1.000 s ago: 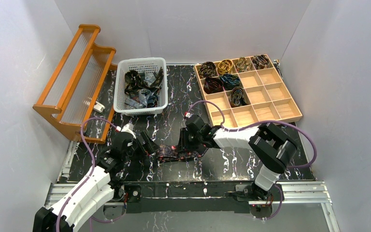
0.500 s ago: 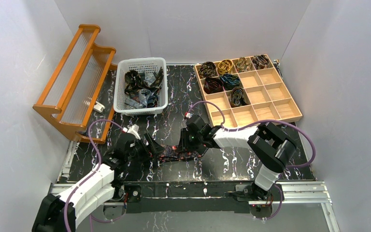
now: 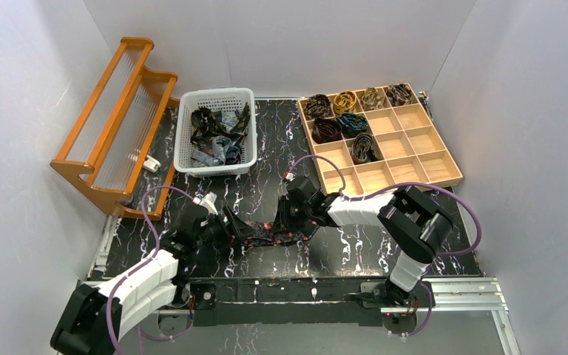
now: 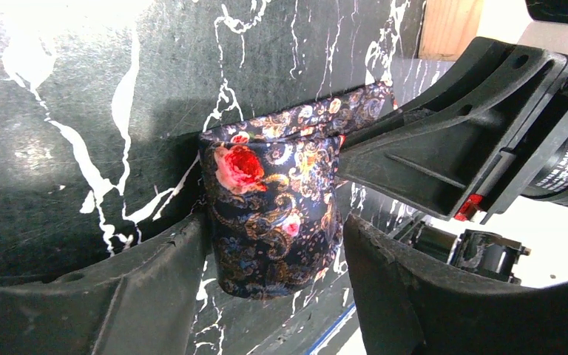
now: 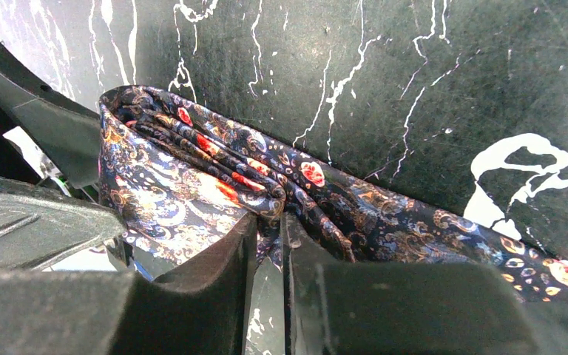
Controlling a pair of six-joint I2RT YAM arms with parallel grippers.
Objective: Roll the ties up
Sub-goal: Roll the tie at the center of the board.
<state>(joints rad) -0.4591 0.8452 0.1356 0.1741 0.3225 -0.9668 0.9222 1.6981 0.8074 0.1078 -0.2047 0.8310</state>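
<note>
A dark tie (image 3: 260, 235) with red flowers and gold paisley hangs in a short span between my two grippers at the near middle of the black marble table (image 3: 340, 244). My right gripper (image 3: 287, 220) is shut on a bunched fold of the tie (image 5: 192, 170), pinched between its fingertips (image 5: 270, 222). My left gripper (image 3: 231, 226) is open, and the tie's folded end (image 4: 266, 185) sits between its fingers (image 4: 274, 220). That end touches the left finger, with a thin gap at the right finger.
A white basket (image 3: 189, 164) of loose ties stands at the back left. Left of it is an orange wooden rack (image 3: 111, 126). A wooden compartment tray (image 3: 421, 166) at the back right holds several coiled ties. A small white object (image 3: 151, 164) lies by the rack.
My left gripper has moved right and slightly nearer, closing in until the tie's end sits between its fingers. The right gripper has kept its hold almost in place.
</note>
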